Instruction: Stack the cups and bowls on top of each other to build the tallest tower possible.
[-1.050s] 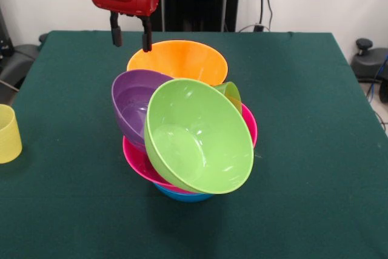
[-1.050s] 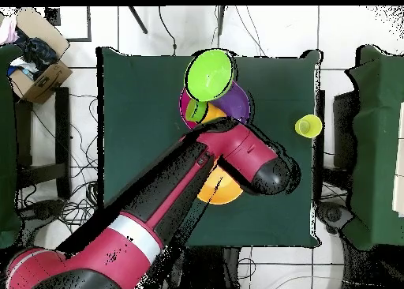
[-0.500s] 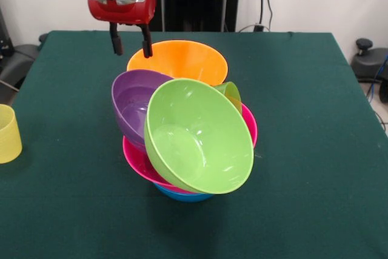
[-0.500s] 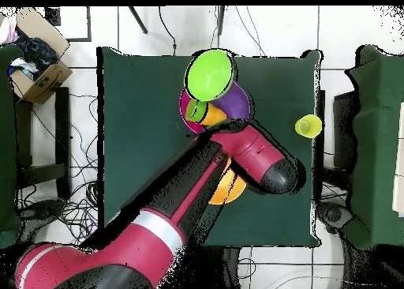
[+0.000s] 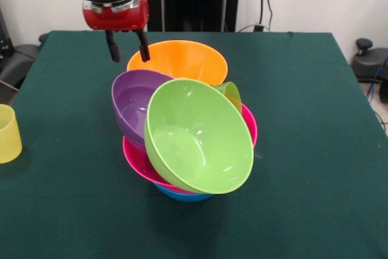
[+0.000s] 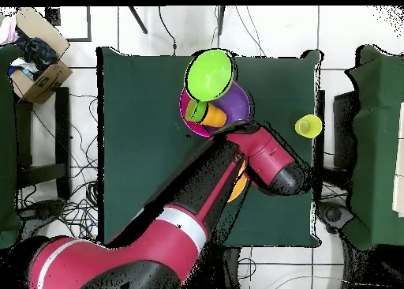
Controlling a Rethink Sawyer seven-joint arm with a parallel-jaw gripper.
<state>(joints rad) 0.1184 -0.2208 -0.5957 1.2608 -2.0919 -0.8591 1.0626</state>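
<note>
1. Gripper (image 5: 128, 45) is hanging empty, jaws apart, beside the orange bowl (image 5: 179, 60).
2. Tower (image 5: 188, 144) is sitting mid-desk (lime green bowl (image 5: 197, 144) tilting).
3. Yellow cup (image 5: 8, 133) is waiting unstacked.

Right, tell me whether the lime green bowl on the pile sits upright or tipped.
Tipped. The glossy lime green plastic bowl leans on its side against the pink plastic bowl, its empty inside facing the front camera.

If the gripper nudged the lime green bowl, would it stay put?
Probably not: the lime green bowl leans steeply on its side against the pink bowl, so it would likely slide off. Its glossy surface suggests slipperiness; it looks light and stiff.
</note>
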